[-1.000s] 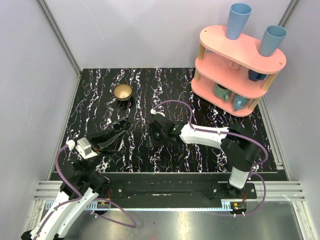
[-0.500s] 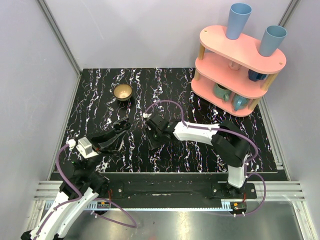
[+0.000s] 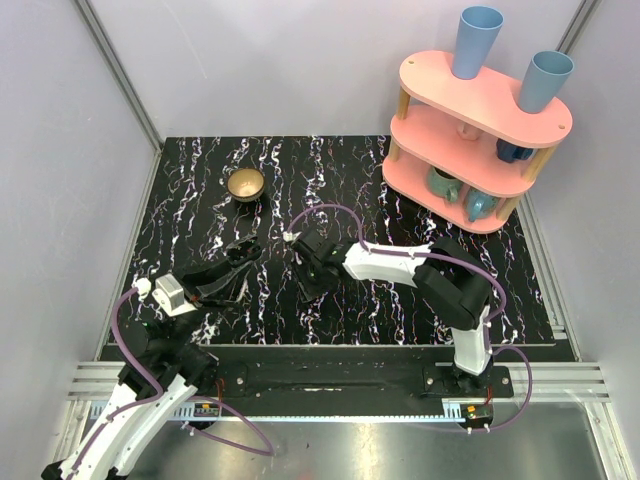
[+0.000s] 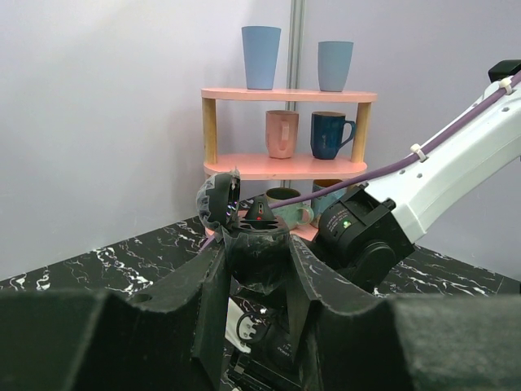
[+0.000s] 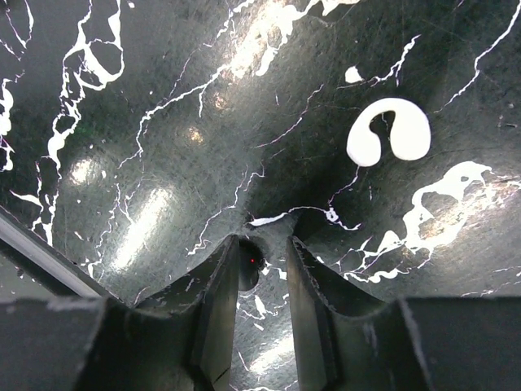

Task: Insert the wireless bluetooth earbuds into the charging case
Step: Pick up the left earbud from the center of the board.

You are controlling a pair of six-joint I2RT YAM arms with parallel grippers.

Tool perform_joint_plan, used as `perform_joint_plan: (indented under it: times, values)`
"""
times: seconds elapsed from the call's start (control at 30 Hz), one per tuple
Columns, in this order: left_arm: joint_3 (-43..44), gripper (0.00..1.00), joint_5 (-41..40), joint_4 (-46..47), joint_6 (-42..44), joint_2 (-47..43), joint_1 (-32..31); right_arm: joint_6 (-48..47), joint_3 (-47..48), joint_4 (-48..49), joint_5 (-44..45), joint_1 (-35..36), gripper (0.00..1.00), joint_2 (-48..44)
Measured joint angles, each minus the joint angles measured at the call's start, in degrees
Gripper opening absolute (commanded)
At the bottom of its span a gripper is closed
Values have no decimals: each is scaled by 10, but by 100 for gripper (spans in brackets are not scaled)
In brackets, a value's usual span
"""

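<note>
Black, white-veined surface (image 3: 200, 200): both arms are reached over its middle, their jaws brought near one another.
Charging case (image 4: 254, 243): dark and rounded, it is held between the left arm's fingers. Its lid (image 4: 216, 199) is hinged open, and a small dark part with a red light is seen inside.
Left gripper (image 4: 257, 261): the jaws are closed narrowly on the charging case, with a finger pressed to each side.
Right gripper (image 5: 262, 248): it is pointed down at the surface, and a narrow gap is left between the jaws.
Earbud (image 5: 248, 262): a small dark piece with a red light is seen at the right fingertips, against one finger. Whether it is clamped cannot be told.
White U-shaped piece (image 5: 389, 130): it is seen on the surface, apart from the right jaws. Its nature cannot be told.
Brass bowl (image 3: 245, 184): it is set towards the far left of the surface, well apart from both arms.
Pink shelf (image 3: 480, 105): it is placed at the far right corner. Two blue cups (image 3: 478, 40) are set on top, and mugs on the lower tiers.
</note>
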Motion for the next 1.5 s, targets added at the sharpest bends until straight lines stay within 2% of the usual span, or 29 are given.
perform_joint_plan:
  times: [0.67,0.97,1.03,1.2,1.33,1.37,1.5]
  values:
    - [0,0,0,-3,-9,0,0,-28,-19,10,-48,-3,32,-4]
    - [0,0,-3,-21,-9,0,0,-30,-45,29,-61,-3,33,-18]
    - [0,0,-4,-25,-9,0,0,-30,-51,36,-61,-4,31,-21]
    - [0,0,-5,-33,-10,0,0,-24,-69,57,-63,-5,16,-29]
    - [0,0,-5,-33,-14,0,0,-17,-81,73,-64,-5,13,-36]
    - [0,0,-5,-33,-14,0,0,-16,-85,77,-64,-5,8,-38]
    - [0,0,-8,-33,-14,0,0,-2,-108,88,-61,-5,8,-56]
